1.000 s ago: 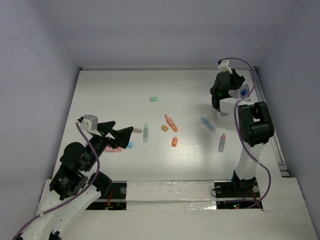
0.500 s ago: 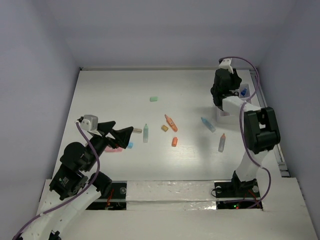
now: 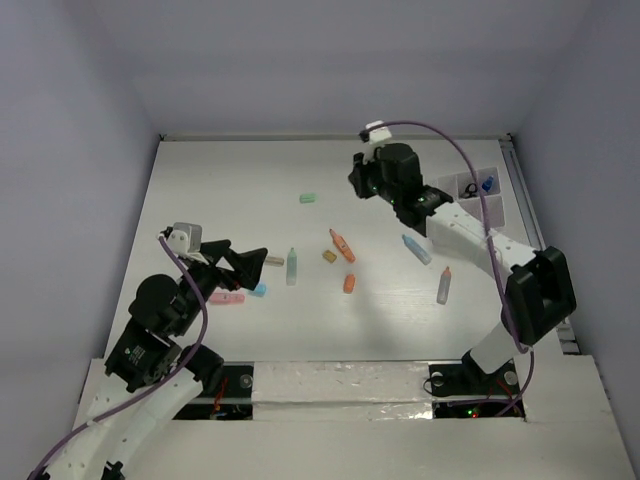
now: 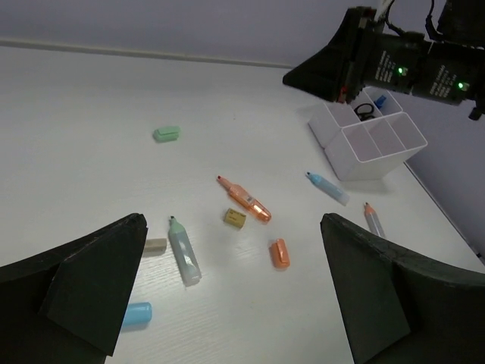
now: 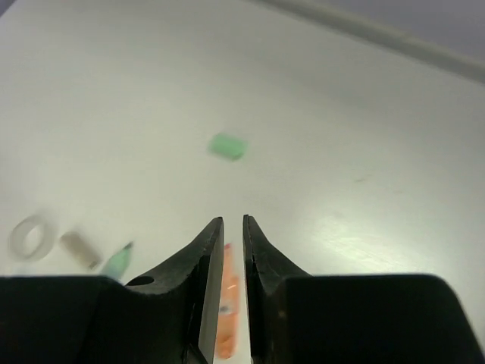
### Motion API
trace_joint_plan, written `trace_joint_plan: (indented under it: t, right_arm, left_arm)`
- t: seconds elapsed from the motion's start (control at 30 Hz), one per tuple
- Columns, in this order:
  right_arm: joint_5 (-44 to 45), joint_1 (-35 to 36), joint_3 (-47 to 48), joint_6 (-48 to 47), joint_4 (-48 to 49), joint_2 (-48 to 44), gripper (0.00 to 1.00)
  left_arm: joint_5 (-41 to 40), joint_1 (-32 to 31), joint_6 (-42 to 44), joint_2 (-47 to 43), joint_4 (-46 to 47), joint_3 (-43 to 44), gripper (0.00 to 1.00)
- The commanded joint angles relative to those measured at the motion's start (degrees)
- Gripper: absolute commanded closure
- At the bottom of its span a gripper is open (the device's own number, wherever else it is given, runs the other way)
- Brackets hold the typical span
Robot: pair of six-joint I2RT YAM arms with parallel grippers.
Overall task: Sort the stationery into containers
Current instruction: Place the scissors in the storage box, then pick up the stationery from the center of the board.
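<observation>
The stationery is seen scattered over the middle of the white table (image 3: 220, 190); an orange pen (image 3: 342, 245) is laid at a slant, with a tan eraser block (image 3: 329, 257) just beside it on the left and a short orange piece (image 3: 349, 284) nearer the arms; a mint pen (image 3: 292, 266) is laid left of these, with a beige stub (image 3: 274, 261) close by, then a blue block (image 3: 259, 290) and a pink item (image 3: 226, 298) by the left arm; a green eraser (image 3: 308, 198) is set apart toward the far side; a blue pen (image 3: 416, 249) and a grey pen with an orange tip (image 3: 443, 285) are laid to the right; a white tape ring (image 5: 29, 236) is caught, blurred, in the right wrist view alone. The white divided tray (image 4: 364, 155) is stood at the far right of the table; a blue clip (image 4: 381, 100) is held in one far compartment and a small black item (image 4: 364, 112) in the one beside it. The right gripper (image 5: 233, 220) is held above the table between the green eraser and the tray, its jaws drawn to a narrow slit with nothing between them; the left gripper (image 3: 247, 270) is held at the near left, by the beige stub and the blue block, its jaws spread wide and nothing gripped.
</observation>
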Motion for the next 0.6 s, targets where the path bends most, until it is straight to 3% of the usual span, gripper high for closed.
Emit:
trace_joint_plan:
  t: [0.0,0.23,0.4,0.57]
  right_arm:
    - [-14.13,4.54,-0.17,3.67,-5.01,1.32,0.78]
    - [-12.55,15.00,-4.65,6.22,-6.34,4.23,0.75]
    - [-12.37,16.06,-5.18,6.84,-7.39,8.18,0.62]
    - [-6.31,16.06,-2.90,5.96,-11.96,12.49,0.58]
  left_arm:
    - [0.61,2.34,0.42,1.47,1.98,1.40,0.01]
    - [2.89,6.99,0.77,3.84,2.59,1.23,0.01]
    - [5.09,9.98,0.86,5.60,2.86,1.14,0.01]
    - [5.88,12.00,0.95,6.31,3.03,1.05,0.01]
